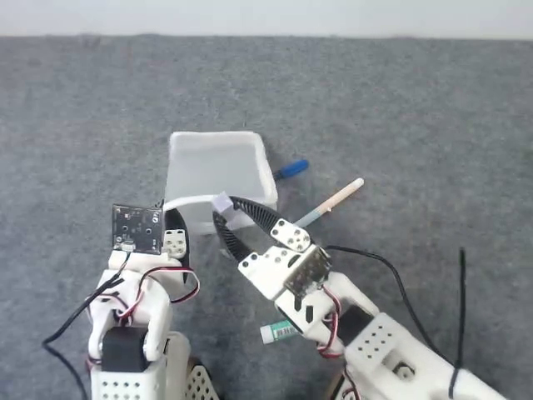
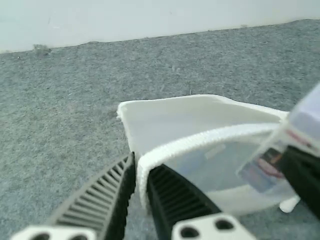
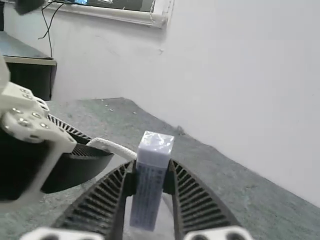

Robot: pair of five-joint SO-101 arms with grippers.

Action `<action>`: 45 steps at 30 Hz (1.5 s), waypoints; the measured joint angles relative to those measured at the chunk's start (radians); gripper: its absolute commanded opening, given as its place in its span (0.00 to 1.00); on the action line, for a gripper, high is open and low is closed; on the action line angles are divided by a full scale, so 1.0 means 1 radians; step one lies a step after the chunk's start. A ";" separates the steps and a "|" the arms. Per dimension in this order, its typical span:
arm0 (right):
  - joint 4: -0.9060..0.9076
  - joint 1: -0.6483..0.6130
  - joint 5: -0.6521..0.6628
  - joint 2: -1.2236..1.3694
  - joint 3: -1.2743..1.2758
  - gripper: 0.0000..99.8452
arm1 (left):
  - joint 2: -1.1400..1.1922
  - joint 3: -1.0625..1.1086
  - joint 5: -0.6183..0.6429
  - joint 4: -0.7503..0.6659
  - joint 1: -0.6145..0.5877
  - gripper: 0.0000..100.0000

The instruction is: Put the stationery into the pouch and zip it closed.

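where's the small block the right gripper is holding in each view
High view: small block just left of centre, at the pouch's near rim.
Left wrist view: small block in front of the pouch's open mouth, away from the left gripper pinching the rim.
Right wrist view: small block clamped between the right gripper's fingers.
Shared landmark: the pouch's white rim.

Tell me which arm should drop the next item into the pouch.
Right, probably. The right gripper is shut on a small box right by the pouch opening, while the left gripper pinches the rim, seemingly holding it open.
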 measured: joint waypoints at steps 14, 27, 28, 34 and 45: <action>-0.471 0.026 0.000 0.505 -0.130 0.01 | 0.000 0.000 0.006 0.000 -0.005 0.01; -0.885 0.035 0.101 0.833 -0.193 0.01 | 0.002 -0.094 0.021 0.066 0.083 0.01; -0.899 0.037 0.109 0.833 -0.193 0.01 | 0.002 -0.101 0.021 0.066 0.104 0.01; -0.924 0.044 0.118 0.832 -0.190 0.02 | 0.002 -0.130 0.021 0.066 0.141 0.01; -0.925 0.034 0.115 0.793 -0.104 0.10 | 0.002 -0.196 0.011 0.066 0.167 0.01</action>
